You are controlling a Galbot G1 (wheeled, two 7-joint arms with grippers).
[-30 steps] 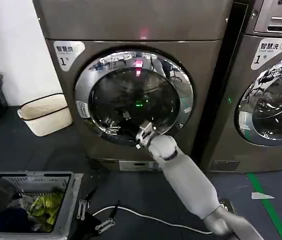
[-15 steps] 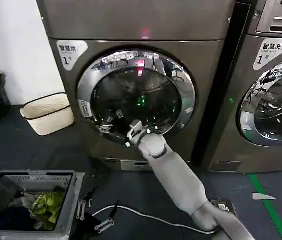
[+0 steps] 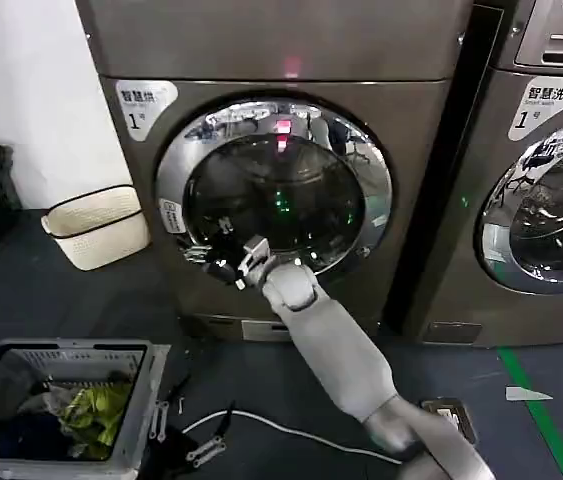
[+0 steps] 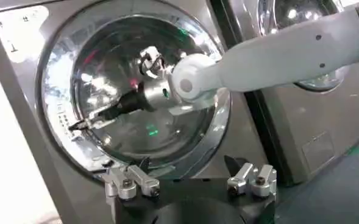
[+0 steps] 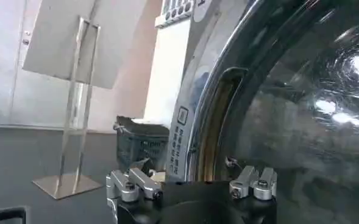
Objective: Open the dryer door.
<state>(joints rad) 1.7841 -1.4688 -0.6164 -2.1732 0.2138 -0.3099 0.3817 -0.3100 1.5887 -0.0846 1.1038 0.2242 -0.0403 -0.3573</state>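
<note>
The dryer door (image 3: 291, 190), a chrome ring around dark glass, sits flush in the grey-bronze machine. My right arm reaches up from the lower right. Its gripper (image 3: 223, 262) is at the door's lower-left rim, fingers open, nothing held. In the right wrist view the right gripper (image 5: 185, 167) faces the slot between the chrome ring and the glass, in the dryer door (image 5: 289, 109). The left wrist view shows the right gripper (image 4: 85, 123) touching the left part of the dryer door (image 4: 118, 67). My left gripper (image 4: 188, 167) hangs open, low and well back from the machine.
A grey crate of clothes (image 3: 56, 400) stands on the floor at the near left. Behind it, by the wall, is a white woven basket (image 3: 96, 228). The LG-marked machine (image 3: 541, 200) stands to the right. A white cable (image 3: 291, 430) and green floor tape (image 3: 536, 410) lie below.
My right gripper has slid leftward across the lower part of the door, from under the glass centre to the lower-left rim. The door has not moved.
</note>
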